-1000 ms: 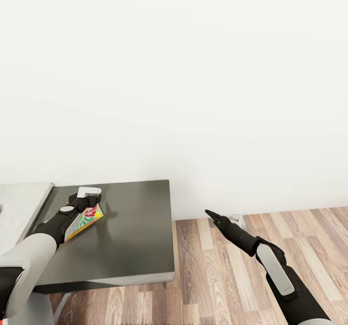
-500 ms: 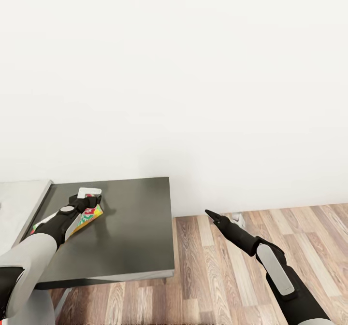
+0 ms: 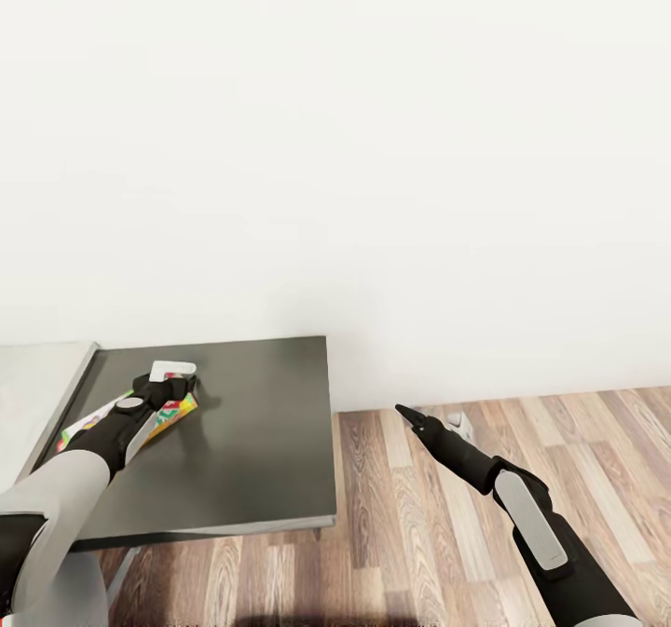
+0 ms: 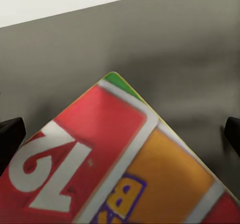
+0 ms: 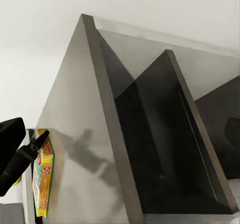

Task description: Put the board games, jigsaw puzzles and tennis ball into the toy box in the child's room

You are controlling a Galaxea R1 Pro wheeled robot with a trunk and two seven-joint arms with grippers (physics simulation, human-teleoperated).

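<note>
We are seeing a flat, brightly coloured board game box (image 3: 166, 415) (red, orange, green panels, a white "12") lying on the dark grey table (image 3: 252, 441).

The left arm reaches forward, its tool (image 3: 172, 387) open and empty. The right arm extends forward, its tool (image 3: 403, 412) wide open.

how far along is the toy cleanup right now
Nothing visibly packed yet. In hand: nothing; the left gripper is open above a colourful board game on the dark table. The right gripper hangs above the wooden floor, apparently holding nothing. Left: getting this game into the toy box, then the remaining toys.
</note>
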